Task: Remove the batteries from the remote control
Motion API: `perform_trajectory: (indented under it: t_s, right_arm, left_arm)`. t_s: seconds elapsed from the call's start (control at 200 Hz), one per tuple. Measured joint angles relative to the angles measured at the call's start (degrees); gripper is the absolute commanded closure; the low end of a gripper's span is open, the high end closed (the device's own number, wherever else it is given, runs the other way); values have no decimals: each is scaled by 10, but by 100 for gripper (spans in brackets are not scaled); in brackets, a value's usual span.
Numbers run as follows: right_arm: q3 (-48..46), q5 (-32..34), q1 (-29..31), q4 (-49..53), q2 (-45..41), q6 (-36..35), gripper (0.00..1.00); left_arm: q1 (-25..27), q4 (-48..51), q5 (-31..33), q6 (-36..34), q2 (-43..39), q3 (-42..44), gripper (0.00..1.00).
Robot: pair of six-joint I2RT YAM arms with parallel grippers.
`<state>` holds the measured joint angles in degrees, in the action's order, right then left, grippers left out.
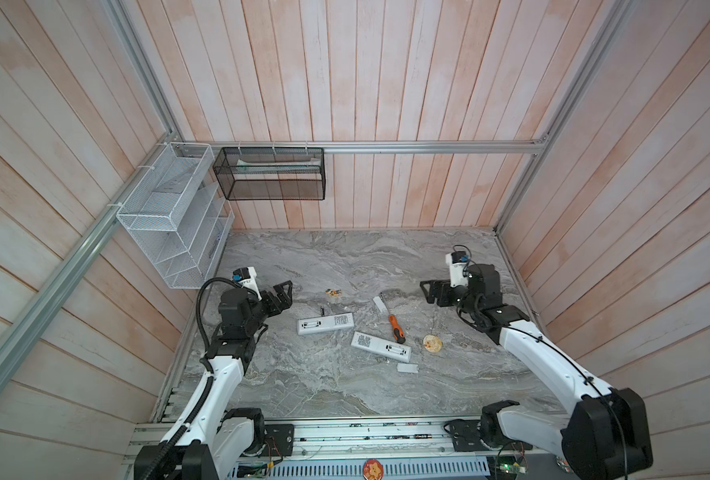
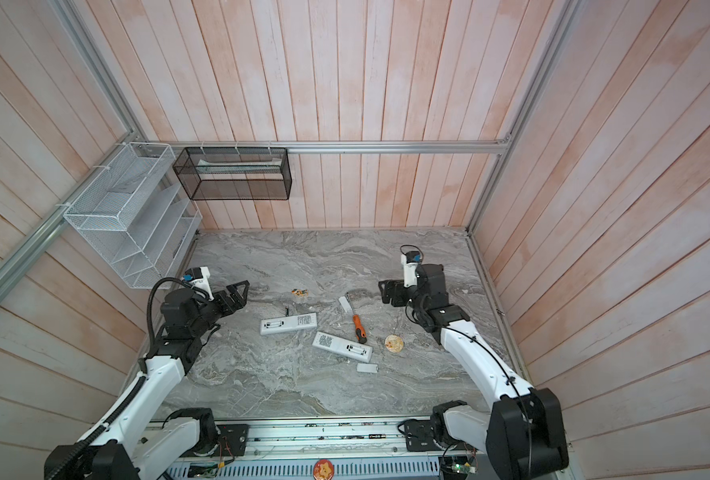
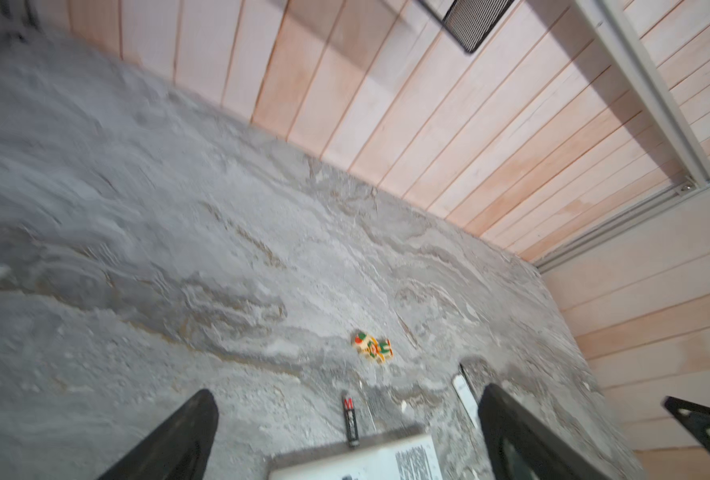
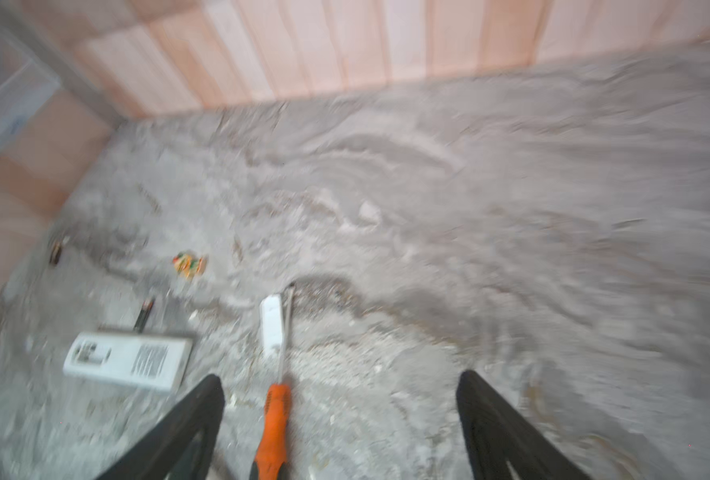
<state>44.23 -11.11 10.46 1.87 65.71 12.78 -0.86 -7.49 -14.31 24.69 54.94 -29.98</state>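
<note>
Marble surface [image 1: 345, 257] offers you open room toward its far edge; left pincer [image 1: 287, 291] and right pincer [image 1: 427, 293] gape wide, empty.

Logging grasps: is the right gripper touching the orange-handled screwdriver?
Apart. In a top view the open right gripper hangs clear of the orange-handled screwdriver, with marble tabletop showing between them.

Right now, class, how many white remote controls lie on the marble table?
2. One remote lies left of centre; the other remote sits nearer the front, beside the orange screwdriver.
</note>
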Motion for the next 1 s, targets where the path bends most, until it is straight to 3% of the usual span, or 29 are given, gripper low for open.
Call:
perform_trajectory:
  t_s: [0.155,0.26,0.44,0.755,0.86,1.0]
  right_arm:
    - [-102,8,-130,-188,-35,-52,2]
    - [-169,3,-176,-286,28,-82,2]
    - [-193,-30,-181,-395,153,-113,2]
    - [-303,-59,-180,-640,197,-118,2]
    - [-338,-59,-173,-727,222,-118,2]
    - [-323,-50,-171,-720,221,-119,2]
  left_arm:
    - [-1,-110,68,-72,-13,54,0]
    - [-4,-162,99,-117,9,86,0]
    - [-34,-252,107,-163,108,99,0]
    - [-58,-452,63,-191,305,135,0]
    - [-35,-487,55,-212,334,135,0]
    - [-28,-513,52,-224,336,135,0]
